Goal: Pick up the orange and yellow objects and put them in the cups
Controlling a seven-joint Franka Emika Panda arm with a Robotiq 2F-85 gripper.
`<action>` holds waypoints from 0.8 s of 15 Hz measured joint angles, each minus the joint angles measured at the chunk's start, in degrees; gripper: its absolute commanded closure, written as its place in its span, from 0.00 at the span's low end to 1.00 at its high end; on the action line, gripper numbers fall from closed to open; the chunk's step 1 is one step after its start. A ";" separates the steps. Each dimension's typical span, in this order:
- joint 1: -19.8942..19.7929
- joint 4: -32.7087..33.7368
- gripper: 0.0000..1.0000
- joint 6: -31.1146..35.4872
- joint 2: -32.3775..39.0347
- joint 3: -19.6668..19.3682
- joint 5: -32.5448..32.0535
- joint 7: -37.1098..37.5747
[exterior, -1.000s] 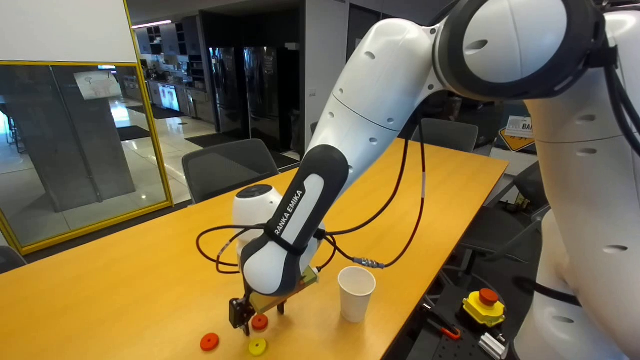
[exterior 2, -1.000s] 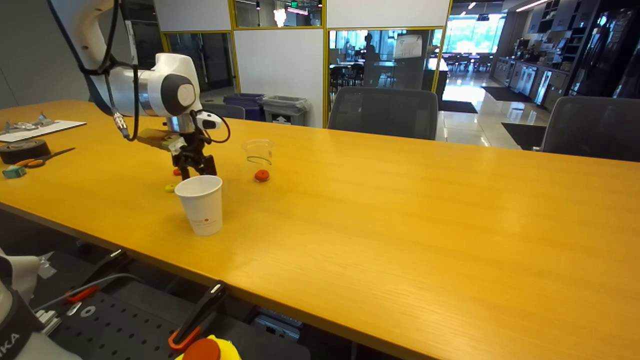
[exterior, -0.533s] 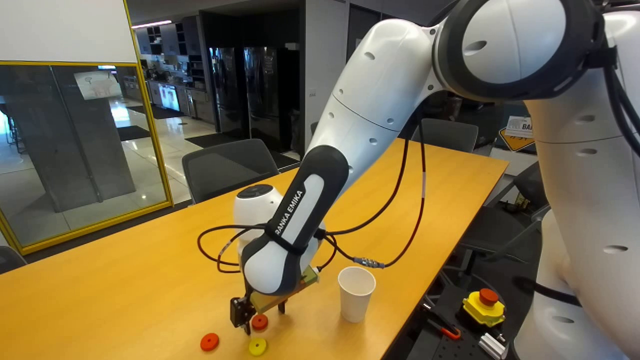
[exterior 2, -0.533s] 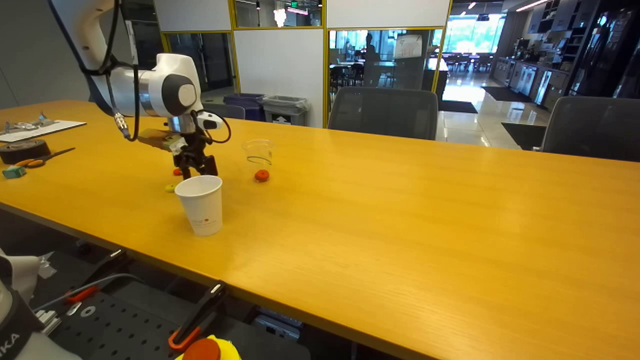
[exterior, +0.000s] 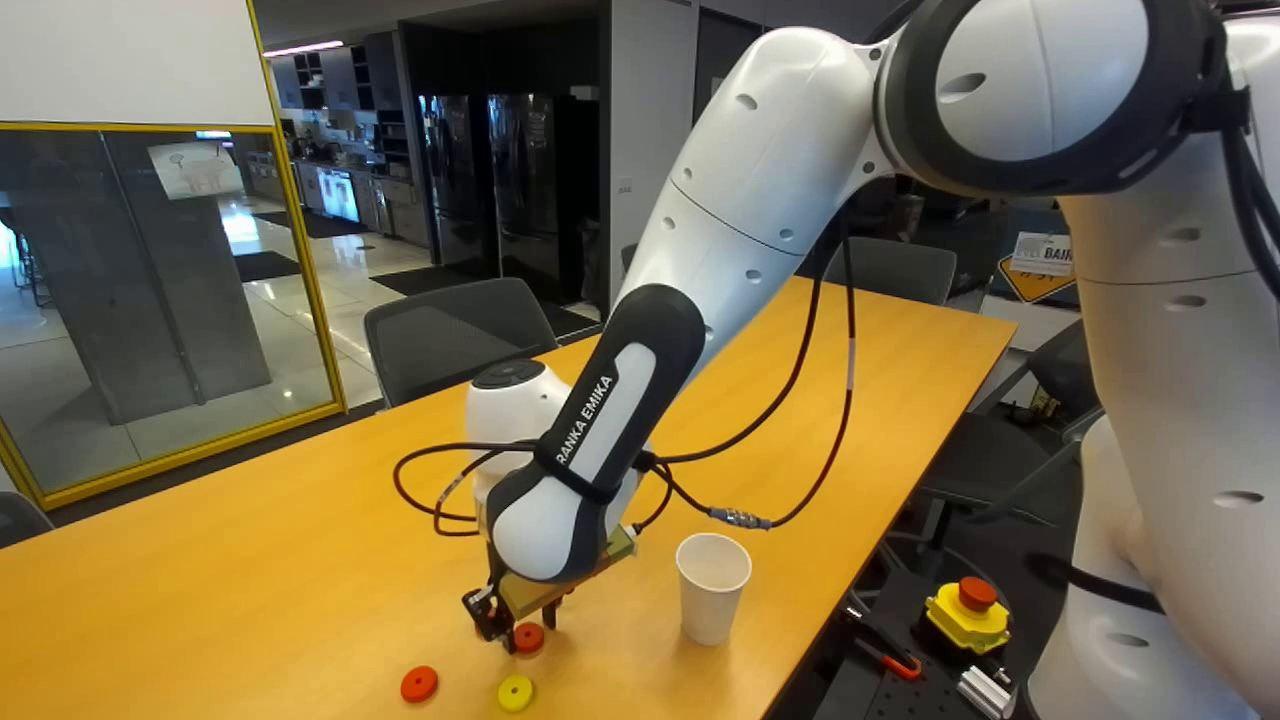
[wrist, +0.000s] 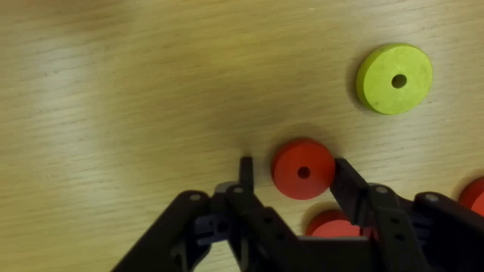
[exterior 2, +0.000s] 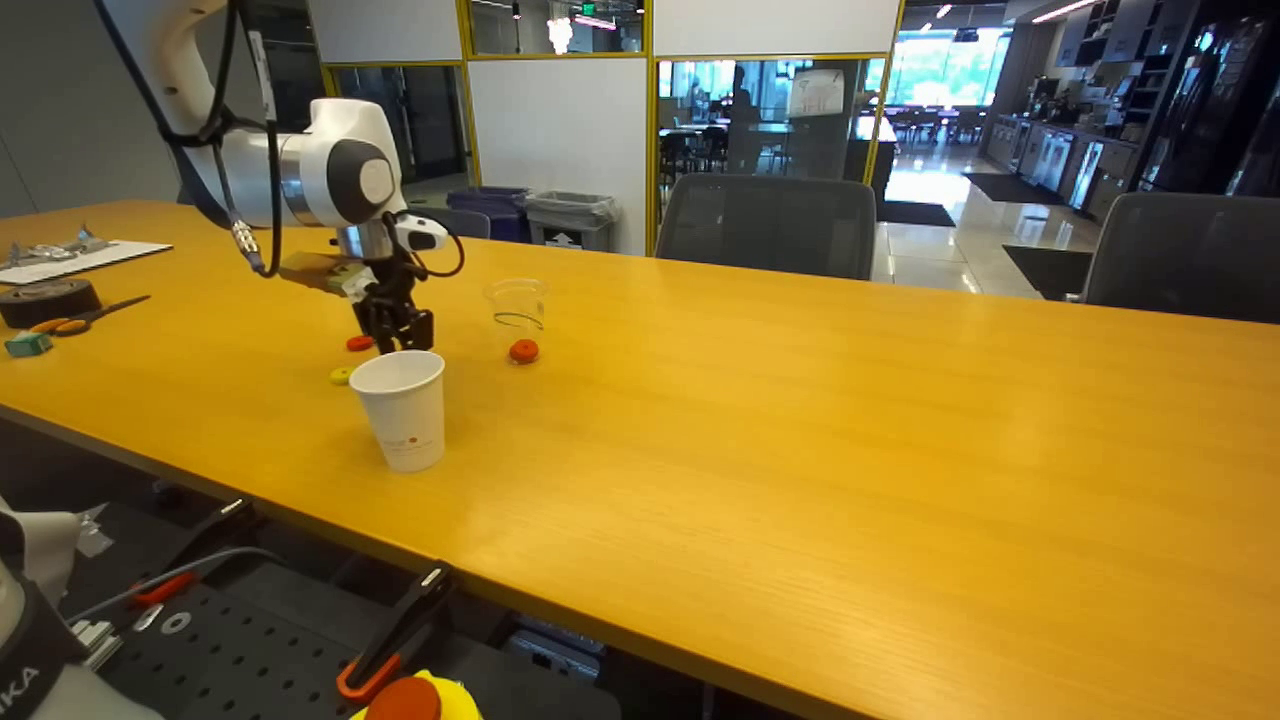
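"How does the gripper (wrist: 293, 166) stand?"

"Its fingers are apart, somewhat wider than the red piece (wrist: 295, 170) between them. In the wrist view the finger on the right appears to touch that piece, while a strip of table (wrist: 151, 113) shows between the piece and the finger on the left. So the piece is loose between them."

"Where are the other small pieces?"

"A second red piece (wrist: 331, 226) lies just beside it, partly hidden by the gripper. The yellow piece (wrist: 383, 79) lies flat on the table, apart from the gripper. In an exterior view it is on the near side, with an orange-red piece (exterior: 419, 684) to the left of it."

"And the cups?"

"Both stand upright. The white cup (exterior: 713, 588), seen in both exterior views, is to the right of the gripper in that same view. The clear cup (exterior 2: 517, 305) shows in an exterior view, right of the gripper and farther off than the white one."

"What is at its foot?"

"An orange piece (exterior 2: 523, 351); I can't tell whether inside the cup or just beside it."

"And at the left of that view?"

"A dark roll (exterior 2: 60, 308), orange-handled scissors (exterior 2: 92, 316) just beside it, and a small green block (exterior 2: 28, 344) on their near side."
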 measured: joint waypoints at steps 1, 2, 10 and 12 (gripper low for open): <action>0.31 0.00 0.83 -0.02 -0.14 -0.31 -0.61 0.47; 0.65 -0.01 0.78 -0.05 -0.24 -0.67 -1.49 1.12; 3.41 -0.28 0.78 -1.89 -2.75 -4.35 -10.14 7.77; 2.98 -0.28 0.78 -3.49 -4.95 -4.52 -11.06 7.78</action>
